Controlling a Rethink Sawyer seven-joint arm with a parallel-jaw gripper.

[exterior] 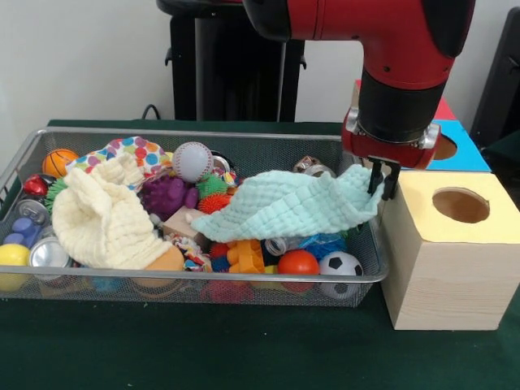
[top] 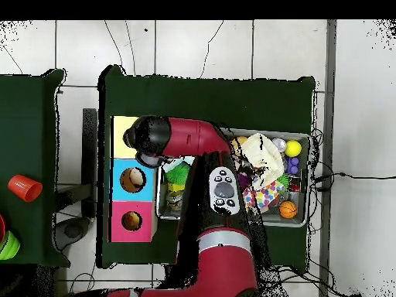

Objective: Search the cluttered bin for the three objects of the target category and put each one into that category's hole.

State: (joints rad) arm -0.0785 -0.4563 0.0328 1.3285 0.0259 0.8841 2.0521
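Green table; wire bin [exterior: 32, 142] long axis left-right; tool [exterior: 383, 180] pinching mint cloth [exterior: 292, 207].

Soft, even room light fills both views, throwing only a faint shadow under the red arm [exterior: 390, 49] onto the yellow-topped box [exterior: 455, 244], with mild glare on the wire bin's rim [exterior: 203, 279].

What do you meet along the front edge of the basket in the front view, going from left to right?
Yellow ball → silver can → orange toy → red-orange ball → soccer ball → yellow-topped box.
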